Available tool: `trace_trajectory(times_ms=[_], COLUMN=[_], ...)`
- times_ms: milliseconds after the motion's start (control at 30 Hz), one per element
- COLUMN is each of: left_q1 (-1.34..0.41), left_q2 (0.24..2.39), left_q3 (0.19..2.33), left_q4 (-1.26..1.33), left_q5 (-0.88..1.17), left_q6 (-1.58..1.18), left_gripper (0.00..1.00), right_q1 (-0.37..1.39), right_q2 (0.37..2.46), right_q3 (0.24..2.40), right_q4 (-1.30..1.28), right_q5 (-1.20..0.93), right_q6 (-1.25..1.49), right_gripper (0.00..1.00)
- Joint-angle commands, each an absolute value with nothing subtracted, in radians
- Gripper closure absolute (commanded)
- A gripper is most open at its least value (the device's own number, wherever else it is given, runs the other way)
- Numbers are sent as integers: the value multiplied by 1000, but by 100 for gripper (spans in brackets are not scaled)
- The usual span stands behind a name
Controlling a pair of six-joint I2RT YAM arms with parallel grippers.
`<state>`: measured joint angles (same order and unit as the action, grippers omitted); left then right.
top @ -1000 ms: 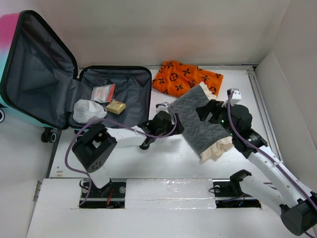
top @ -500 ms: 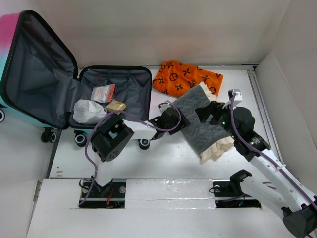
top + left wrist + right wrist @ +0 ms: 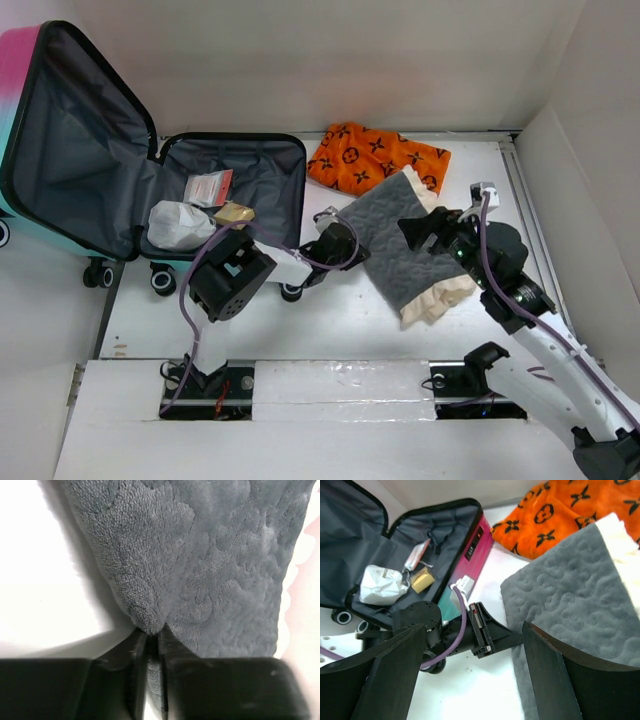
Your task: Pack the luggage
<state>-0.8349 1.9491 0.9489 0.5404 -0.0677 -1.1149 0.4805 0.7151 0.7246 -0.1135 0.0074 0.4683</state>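
Luggage [image 3: 272,178] open, orange cloth [image 3: 368,156], grey blanket [image 3: 393,243] alongside

There is one luggage [image 3: 270,160], and it holds three loose items: one white crumpled bag [image 3: 180,225], one tan block [image 3: 233,214] and one red-and-white packet [image 3: 208,187]. Outside it there are two cloths: one orange patterned cloth [image 3: 375,158] and one grey quilted cloth [image 3: 400,245].

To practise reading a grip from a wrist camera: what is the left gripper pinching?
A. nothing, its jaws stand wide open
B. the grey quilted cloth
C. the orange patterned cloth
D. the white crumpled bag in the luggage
B: in the left wrist view the left gripper has its jaws closed on a bunched edge of the grey quilted cloth.
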Motion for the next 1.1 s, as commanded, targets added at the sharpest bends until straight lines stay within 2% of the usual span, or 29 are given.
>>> trace_trajectory(times_ms=[0,33,200,333,567,700,800,933,1067], left_q1=[-801,-790,-781,-781,-664,-505,-375,-166,41], left_q2=[1930,1907,1789,1686,1615,1654,1663,1652,1582], left_q3=[887,887,917,1098,1443,1662,1730,1715,1583], left_q4=[623,623,555,407,53,-168,-271,-295,-270], left_q5=[-107,-107,-124,-100,196,341,327,379,382], left_q6=[-1014,-994,-824,-642,-344,-259,-238,-253,-297], left_gripper=[96,100,100,100,100,100,100,100,100], right_q1=[495,495,495,495,495,495,495,495,495], right_q2=[689,689,698,698,698,698,698,677,666], right_q3=[778,778,787,787,816,836,845,845,836], right_q4=[-101,-101,-101,-101,-101,-92,-92,-92,-92], right_q5=[-17,-17,-37,-37,-37,-58,-69,-78,-89], right_q6=[468,468,468,468,450,449,440,440,431], right_gripper=[17,17,17,17,17,17,17,16,16])
